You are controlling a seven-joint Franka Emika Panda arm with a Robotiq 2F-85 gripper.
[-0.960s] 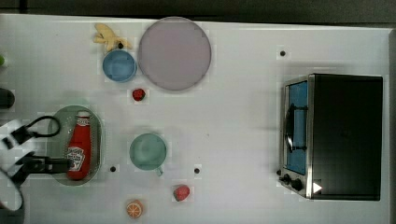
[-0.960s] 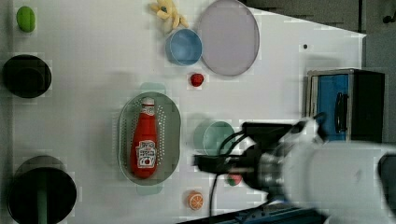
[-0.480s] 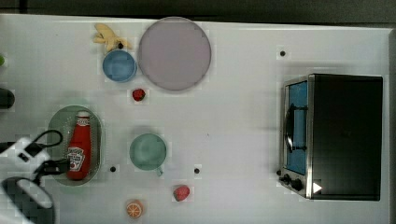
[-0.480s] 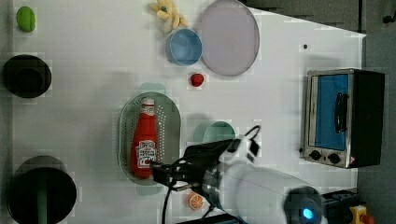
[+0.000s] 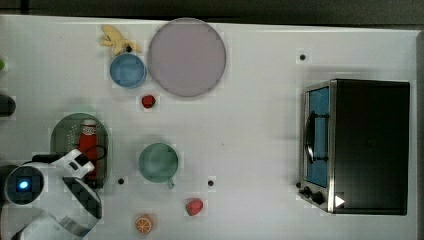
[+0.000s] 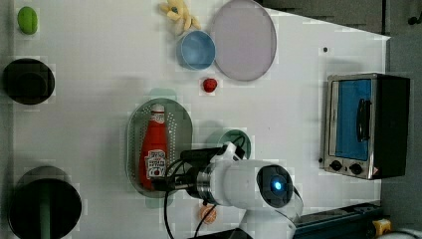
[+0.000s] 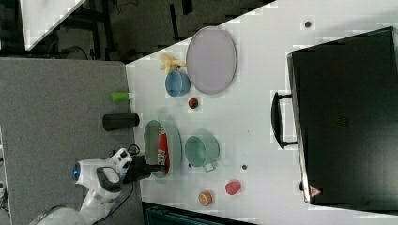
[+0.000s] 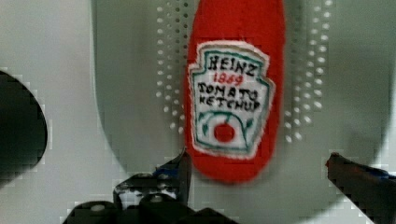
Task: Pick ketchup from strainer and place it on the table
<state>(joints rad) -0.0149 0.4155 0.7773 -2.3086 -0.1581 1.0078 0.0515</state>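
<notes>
The ketchup (image 6: 154, 149) is a red bottle with a white cap, lying lengthwise in the pale green strainer (image 6: 181, 129) on the white table (image 5: 250, 125). My gripper (image 6: 166, 169) hovers over the bottle's base end, open, with one finger on each side of it. In the wrist view the labelled ketchup (image 8: 233, 84) lies on the strainer's (image 8: 130, 93) holes, and the fingertips (image 8: 180, 168) stand wide apart just off its base, touching nothing. In the top view my arm covers the lower part of the ketchup (image 5: 87, 140) and of the strainer (image 5: 60, 135).
A teal mug (image 5: 158, 162) stands right beside the strainer. A lilac plate (image 5: 186, 56), a blue bowl (image 5: 128, 70) and bananas (image 5: 116, 39) lie further off. Small red fruits (image 5: 148, 101) (image 5: 194, 206) and an orange (image 5: 144, 223) dot the table. A toaster oven (image 5: 360, 145) sits at the top view's right.
The arm has come down, bringing the open gripper from higher up to the ketchup's base end. The ketchup and strainer have not moved.
</notes>
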